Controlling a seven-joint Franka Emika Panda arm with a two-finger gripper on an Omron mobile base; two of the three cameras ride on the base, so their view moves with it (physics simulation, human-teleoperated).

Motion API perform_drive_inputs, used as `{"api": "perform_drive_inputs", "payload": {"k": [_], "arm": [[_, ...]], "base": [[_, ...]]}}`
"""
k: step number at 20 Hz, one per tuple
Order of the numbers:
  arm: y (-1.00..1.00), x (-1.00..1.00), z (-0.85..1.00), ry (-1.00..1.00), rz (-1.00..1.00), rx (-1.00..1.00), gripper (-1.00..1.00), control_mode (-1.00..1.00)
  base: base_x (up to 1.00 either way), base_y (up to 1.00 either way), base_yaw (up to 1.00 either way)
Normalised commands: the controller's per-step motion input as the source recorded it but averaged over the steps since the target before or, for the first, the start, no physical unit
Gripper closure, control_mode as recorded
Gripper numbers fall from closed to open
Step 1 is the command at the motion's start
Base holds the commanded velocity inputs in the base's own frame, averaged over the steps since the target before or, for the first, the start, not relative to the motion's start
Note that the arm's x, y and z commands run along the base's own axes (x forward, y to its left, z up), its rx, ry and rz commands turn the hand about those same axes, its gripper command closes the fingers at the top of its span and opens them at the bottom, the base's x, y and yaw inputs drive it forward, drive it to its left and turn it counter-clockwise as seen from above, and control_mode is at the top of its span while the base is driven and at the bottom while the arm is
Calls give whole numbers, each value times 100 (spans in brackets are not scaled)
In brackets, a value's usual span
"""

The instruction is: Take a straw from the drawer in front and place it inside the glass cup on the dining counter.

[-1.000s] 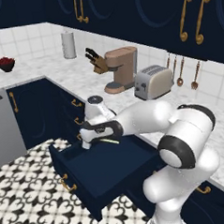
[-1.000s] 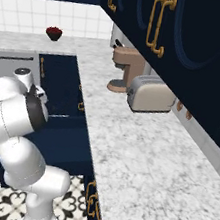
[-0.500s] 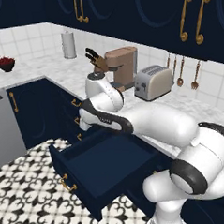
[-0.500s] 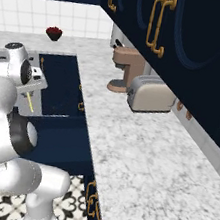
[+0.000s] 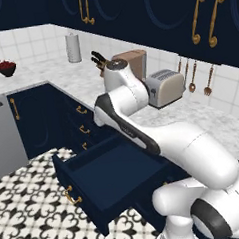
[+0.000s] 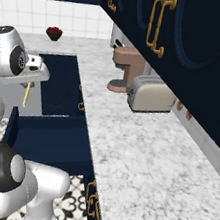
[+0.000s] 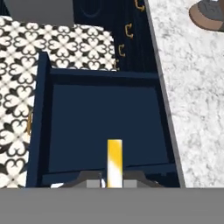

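End effector (image 7: pixel 114 183) is pinched narrow on the straw (image 7: pixel 114 162). In the hand view the straw stands up from between the finger tips, its long axis running straight out along the end effector's own line. In the right base view the straw (image 6: pixel 27 94) hangs nearly vertical below the hand, clear above the drawer.

Below and beyond the tip: the drawer (image 7: pixel 101 127) is pulled open, dark floor bare as far as I can see. Past it are patterned floor tiles (image 7: pixel 57 43) and, to one side, the marbled surface (image 7: pixel 192 96) with the coffee machine (image 6: pixel 125 69) and toaster (image 6: pixel 150 94).

Key relation: the glass cup and dining counter lie nowhere ahead of the hand, so I judge the coming move is a carry away from this worktop, with the straw kept upright for insertion.

Change from one second ago: the hand was then low at the drawer. Now the arm has lifted and swung upward, wrist (image 5: pixel 120 77) high near the coffee machine, straw out of the drawer.
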Motion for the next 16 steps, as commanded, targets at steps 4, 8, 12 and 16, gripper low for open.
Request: {"api": "perform_drive_inputs", "payload": {"k": [4,8,12,16], "arm": [[-49,-33,17,-15,-25,1,100,-100],[-24,-15,2,-5,-12,1,100,100],[0,0,0,0,0,0,100,100],[0,0,0,0,0,0,100,100]], "base": [[0,0,0],[-37,-9,-9],[-100,-3,-10],[-94,45,21]]}}
